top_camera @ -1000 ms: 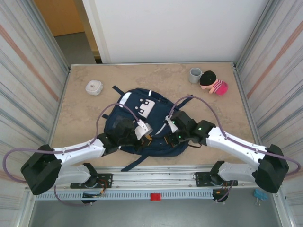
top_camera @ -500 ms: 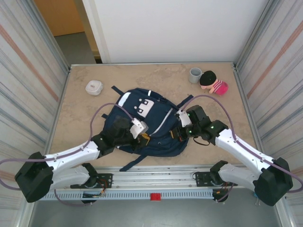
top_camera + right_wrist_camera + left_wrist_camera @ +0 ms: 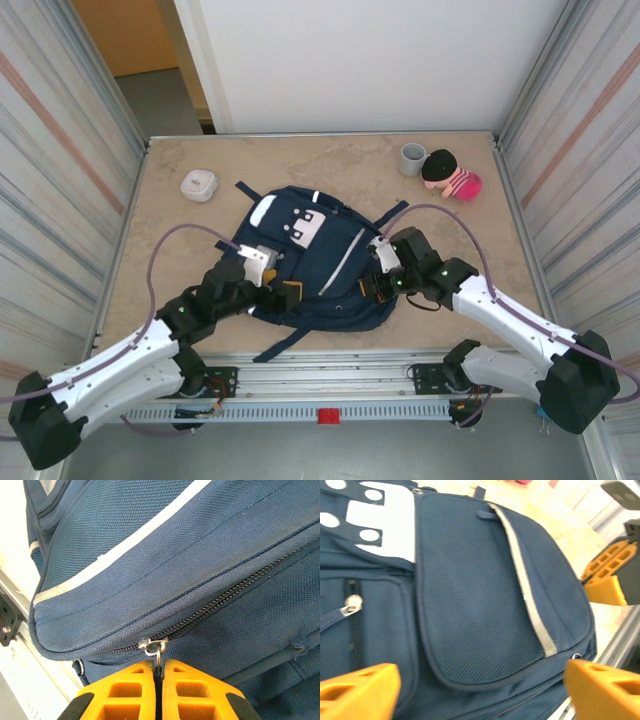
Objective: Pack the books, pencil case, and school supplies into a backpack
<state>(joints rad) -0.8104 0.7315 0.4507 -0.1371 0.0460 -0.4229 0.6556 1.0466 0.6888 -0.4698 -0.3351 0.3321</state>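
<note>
A rounded white box is sitting near the far left of the desk. A grey cup is standing upright at the far right, with a pink-striped, dark-haired plush doll lying just beside it.

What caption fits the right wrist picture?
Orange right gripper pinches the metal zipper pull on the navy blue fabric backpack.

backpack cropped by frame, interior hidden

Beige stone-look tabletop, white back wall, corrugated metal side panels.
</note>
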